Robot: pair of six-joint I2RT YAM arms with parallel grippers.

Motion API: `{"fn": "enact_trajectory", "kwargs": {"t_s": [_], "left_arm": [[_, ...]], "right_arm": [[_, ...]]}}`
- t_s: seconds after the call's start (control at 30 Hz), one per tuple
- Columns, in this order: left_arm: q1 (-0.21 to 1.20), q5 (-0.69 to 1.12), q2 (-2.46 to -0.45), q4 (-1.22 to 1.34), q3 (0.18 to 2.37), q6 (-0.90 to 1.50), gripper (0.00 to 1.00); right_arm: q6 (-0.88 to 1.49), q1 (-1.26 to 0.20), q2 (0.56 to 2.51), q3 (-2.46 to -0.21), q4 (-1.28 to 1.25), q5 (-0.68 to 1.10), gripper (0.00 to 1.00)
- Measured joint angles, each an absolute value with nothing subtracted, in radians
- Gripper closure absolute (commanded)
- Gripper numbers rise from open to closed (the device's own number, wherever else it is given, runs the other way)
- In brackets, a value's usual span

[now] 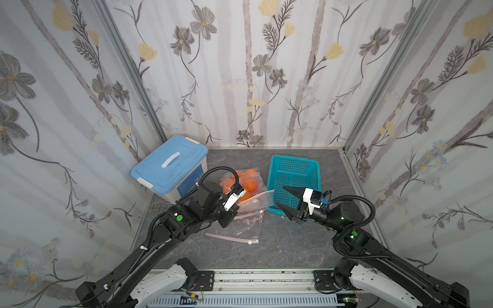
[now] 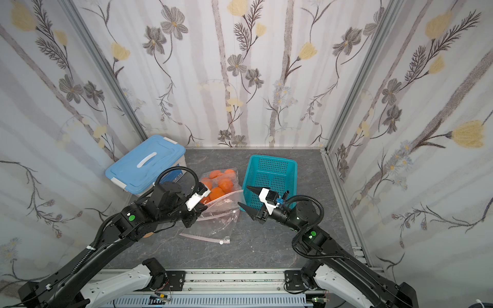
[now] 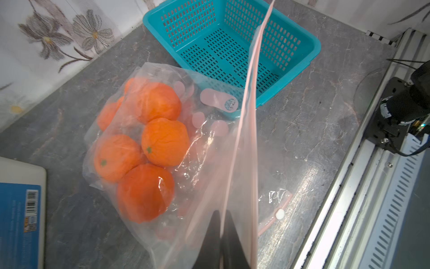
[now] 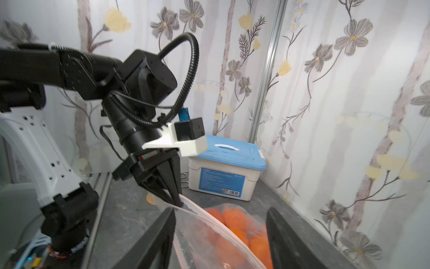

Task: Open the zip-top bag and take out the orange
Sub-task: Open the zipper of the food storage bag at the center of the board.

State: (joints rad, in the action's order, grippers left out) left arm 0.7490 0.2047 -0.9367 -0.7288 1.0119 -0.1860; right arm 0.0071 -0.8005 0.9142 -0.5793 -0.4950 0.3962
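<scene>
The grey table (image 1: pixel 293 240) carries a blue-lidded box (image 1: pixel 170 162) centre-left and a teal basket (image 1: pixel 296 158) centre-right. Between them, mid-frame in both top views, lies the zip-top bag (image 1: pixel 250 210), its mouth parted. The left gripper (image 3: pixel 221 219) is clamped tight on one pink lip, lifting it. The right gripper (image 1: pixel 280 195) has its jaws wide apart, gripping nothing, beside that lip's far end. The oranges (image 1: pixel 245 184) bunch deep inside the bag. The right gripper likely reaches in next: hold the lip high and taut, enter low, avoid snagging film; the white slider (image 1: pixel 250 242) lies lower centre
</scene>
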Motion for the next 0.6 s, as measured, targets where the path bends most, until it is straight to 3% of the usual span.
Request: {"fn": "enact_trajectory", "kwargs": {"t_s": [0.23, 0.4, 0.6], "left_arm": [[0.865, 0.273, -0.939, -0.593, 0.883, -0.041, 1.0], [0.876, 0.278, -0.994, -0.546, 0.89, 0.012, 1.0], [0.878, 0.261, -1.01, -0.543, 0.915, 0.027, 1.0]], "right_arm": [[0.278, -0.941, 0.988, -0.606, -0.406, 0.389, 0.83], [0.39, -0.957, 1.08, -0.628, -0.389, 0.345, 0.93], [0.451, -0.967, 1.147, -0.638, -0.367, 0.306, 0.97]]}}
